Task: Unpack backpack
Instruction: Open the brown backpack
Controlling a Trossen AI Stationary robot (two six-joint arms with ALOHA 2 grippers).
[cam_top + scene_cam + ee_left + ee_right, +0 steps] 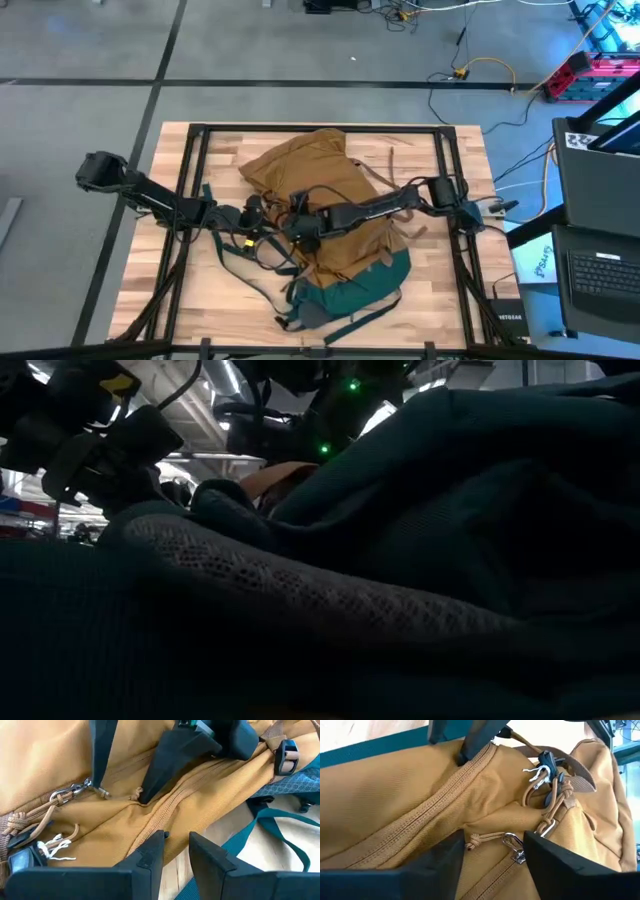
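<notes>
The backpack lies near the middle of the wooden table, its long axis running from about eleven o'clock to five o'clock in the high view, the tan body toward the far edge and the dark teal base toward the near edge; teal straps trail off the base toward seven o'clock. The table is pale planked wood framed by black rails; beyond it the floor is grey, cables run across it at twelve and one o'clock, and a laptop sits off to three o'clock. Both arms meet over the pack's centre: the left gripper hovers just off the tan fabric with its fingers parted and nothing between them; the right gripper is likewise spread wide, a knotted cord and metal zip pull lying between its fingers but not pinched. Only the wrist views show the closed zipper seam and the cord pulls; the right wrist view also shows the left arm's fingers pressing down at the zipper line (the left wrist view shows the reverse). The low view is filled almost wholly by teal mesh fabric, with arm parts and ceiling lights above.
</notes>
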